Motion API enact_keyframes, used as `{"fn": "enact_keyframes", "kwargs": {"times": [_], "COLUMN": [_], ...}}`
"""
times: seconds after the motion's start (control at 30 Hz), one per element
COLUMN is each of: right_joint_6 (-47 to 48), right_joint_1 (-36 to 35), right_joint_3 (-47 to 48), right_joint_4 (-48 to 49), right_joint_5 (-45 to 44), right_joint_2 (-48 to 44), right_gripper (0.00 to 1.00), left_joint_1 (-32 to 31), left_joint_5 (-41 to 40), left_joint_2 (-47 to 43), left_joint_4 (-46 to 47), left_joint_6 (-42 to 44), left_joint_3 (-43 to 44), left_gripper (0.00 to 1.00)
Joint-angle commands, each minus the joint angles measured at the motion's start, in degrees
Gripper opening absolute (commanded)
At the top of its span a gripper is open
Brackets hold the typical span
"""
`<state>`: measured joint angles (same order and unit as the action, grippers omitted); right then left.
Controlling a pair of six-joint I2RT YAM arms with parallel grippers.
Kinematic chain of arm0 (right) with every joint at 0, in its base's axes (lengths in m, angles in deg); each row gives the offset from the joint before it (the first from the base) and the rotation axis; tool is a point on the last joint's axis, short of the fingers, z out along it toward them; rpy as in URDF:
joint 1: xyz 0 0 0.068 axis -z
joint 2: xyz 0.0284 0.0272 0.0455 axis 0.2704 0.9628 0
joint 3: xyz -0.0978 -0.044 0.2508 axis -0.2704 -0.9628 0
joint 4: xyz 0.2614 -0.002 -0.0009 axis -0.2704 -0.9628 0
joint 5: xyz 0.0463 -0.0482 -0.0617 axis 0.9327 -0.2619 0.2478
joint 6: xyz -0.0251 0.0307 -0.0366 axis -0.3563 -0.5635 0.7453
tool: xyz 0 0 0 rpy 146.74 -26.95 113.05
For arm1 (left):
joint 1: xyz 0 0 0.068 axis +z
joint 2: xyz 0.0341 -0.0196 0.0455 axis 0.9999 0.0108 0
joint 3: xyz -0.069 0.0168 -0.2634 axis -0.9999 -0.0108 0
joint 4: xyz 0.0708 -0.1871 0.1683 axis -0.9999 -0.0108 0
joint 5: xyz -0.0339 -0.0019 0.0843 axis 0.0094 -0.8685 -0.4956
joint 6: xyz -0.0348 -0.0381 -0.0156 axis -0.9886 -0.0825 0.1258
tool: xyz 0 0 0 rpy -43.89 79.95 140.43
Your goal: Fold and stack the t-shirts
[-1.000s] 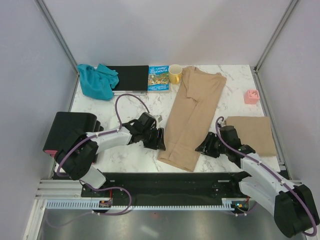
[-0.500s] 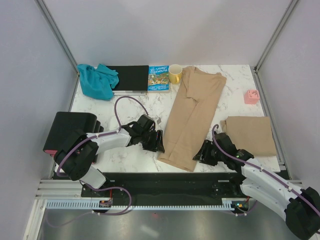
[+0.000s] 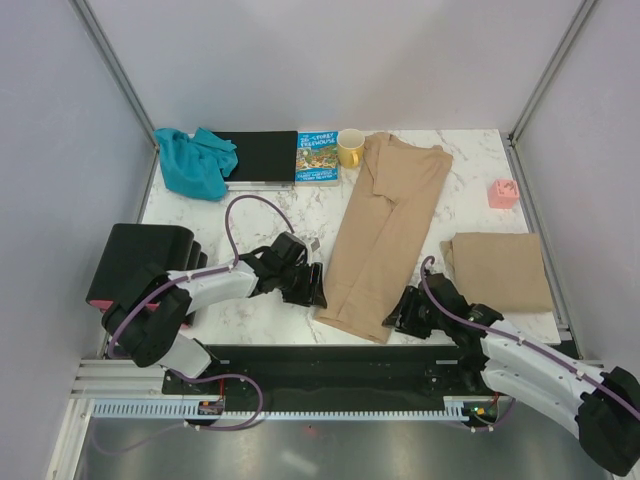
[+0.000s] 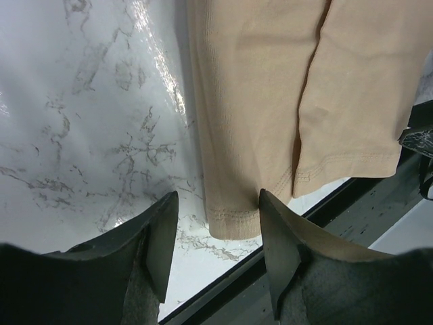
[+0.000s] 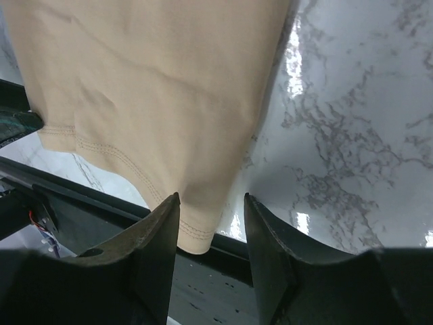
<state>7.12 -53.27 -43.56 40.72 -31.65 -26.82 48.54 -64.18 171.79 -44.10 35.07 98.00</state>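
L tool (image 3: 306, 287) open, empty, at near-left hem corner of tan t-shirt (image 3: 385, 225); shirt lies mid table (image 3: 470, 180), long axis near-to-far. R tool (image 3: 399, 313) open, empty, at near-right corner. We judge both equidistant.

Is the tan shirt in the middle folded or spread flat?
Partly folded: the middle tan shirt lies as one long strip, sides overlapped.

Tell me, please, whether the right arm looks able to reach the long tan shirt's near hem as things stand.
Probably yes: the right gripper stands open right at the shirt's near corner, with nothing between them.
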Motion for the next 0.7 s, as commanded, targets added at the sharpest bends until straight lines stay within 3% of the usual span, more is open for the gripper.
{"fn": "enact_keyframes", "kwargs": {"times": [0.0,0.5,0.63,0.67], "right_joint_6": [-1.7,-5.6,-5.7,-5.7], "right_joint_1": [-2.2,-5.9,-6.0,-5.9], "right_joint_3": [-0.2,-6.0,-7.4,-7.5], "right_joint_4": [2.8,6.7,7.2,7.3], "right_joint_5": [-2.3,-2.8,-2.8,-2.8], "right_joint_2": [4.8,5.2,5.1,5.1], "right_gripper": [0.51,0.49,0.48,0.4], "left_joint_1": [0.1,0.1,0.1,0.1], "left_joint_5": [-0.3,1.0,2.5,2.5], "left_joint_2": [-1.7,4.9,6.3,6.4], "left_joint_4": [0.3,3.5,4.4,4.3], "left_joint_6": [-0.7,-0.5,-0.9,-1.2], "left_joint_3": [-0.1,-2.0,-2.7,-3.1], "left_gripper": [0.58,0.56,0.45,0.39]}}
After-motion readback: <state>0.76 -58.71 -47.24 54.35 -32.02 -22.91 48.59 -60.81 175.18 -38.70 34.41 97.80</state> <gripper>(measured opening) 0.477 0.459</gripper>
